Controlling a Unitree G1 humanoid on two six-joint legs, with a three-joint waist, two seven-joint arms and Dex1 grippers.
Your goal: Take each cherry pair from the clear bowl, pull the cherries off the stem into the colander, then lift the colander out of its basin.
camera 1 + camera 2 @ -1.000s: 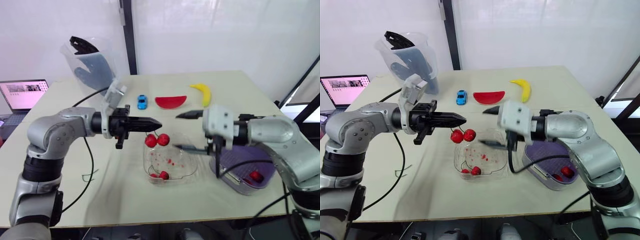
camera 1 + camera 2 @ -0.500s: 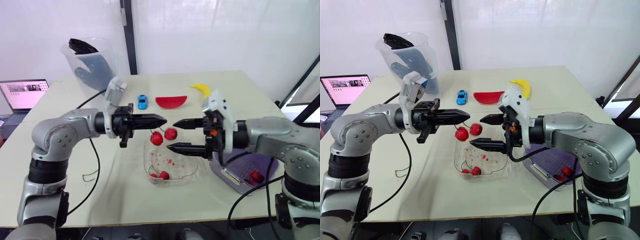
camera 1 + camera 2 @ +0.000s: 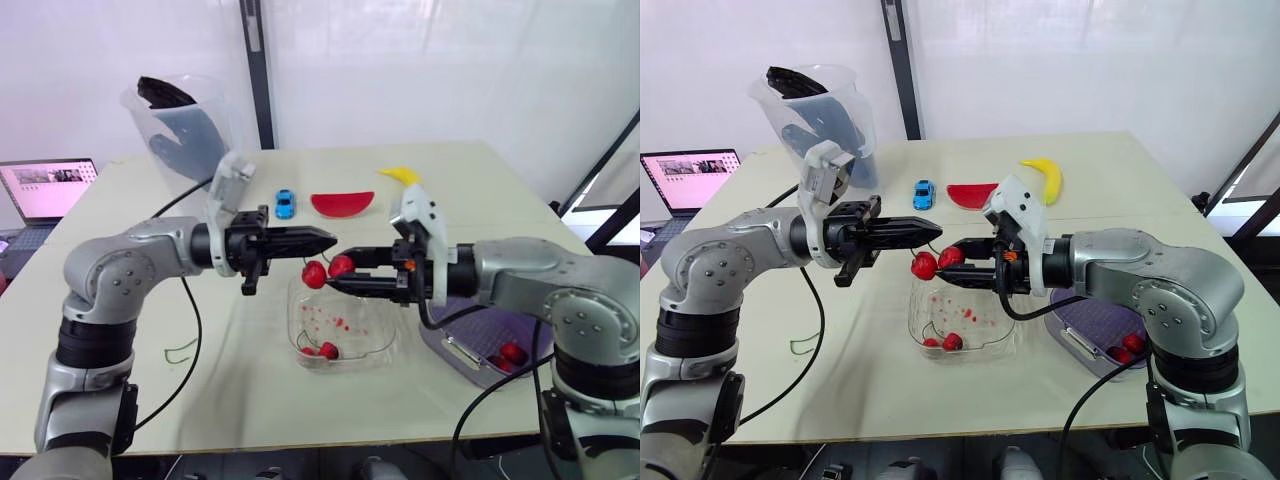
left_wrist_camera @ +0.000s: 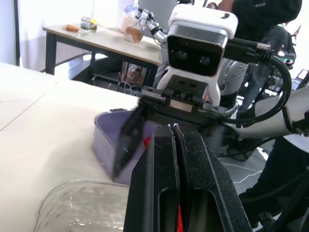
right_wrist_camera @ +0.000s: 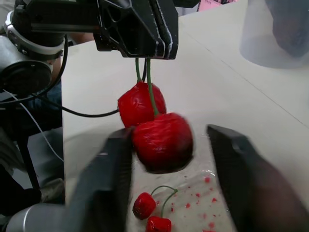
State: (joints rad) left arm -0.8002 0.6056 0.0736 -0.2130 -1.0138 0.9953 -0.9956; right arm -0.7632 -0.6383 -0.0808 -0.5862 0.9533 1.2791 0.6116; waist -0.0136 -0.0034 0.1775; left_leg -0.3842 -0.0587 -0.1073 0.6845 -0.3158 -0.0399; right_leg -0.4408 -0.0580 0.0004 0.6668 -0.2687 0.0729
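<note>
Cherry pair (image 5: pixel 161 142): it hangs by its stem above the clear bowl (image 3: pixel 378 338), the stem clamped in my closed left gripper (image 3: pixel 325 240). My right gripper (image 3: pixel 335 270) is spread apart, its fingers flanking the nearer cherry. The purple colander (image 3: pixel 500 328) sits just beside the bowl, under my right arm.

Right gripper (image 3: pixel 958 260) has been turned and moved slightly closer to the cherry pair (image 5: pixel 149 121). Its fingers (image 5: pixel 231 159) have been brought in from wide apart, so one cherry (image 3: pixel 342 265) is now flanked. The pair's been nudged slightly that way by the left gripper (image 3: pixel 330 239).
</note>
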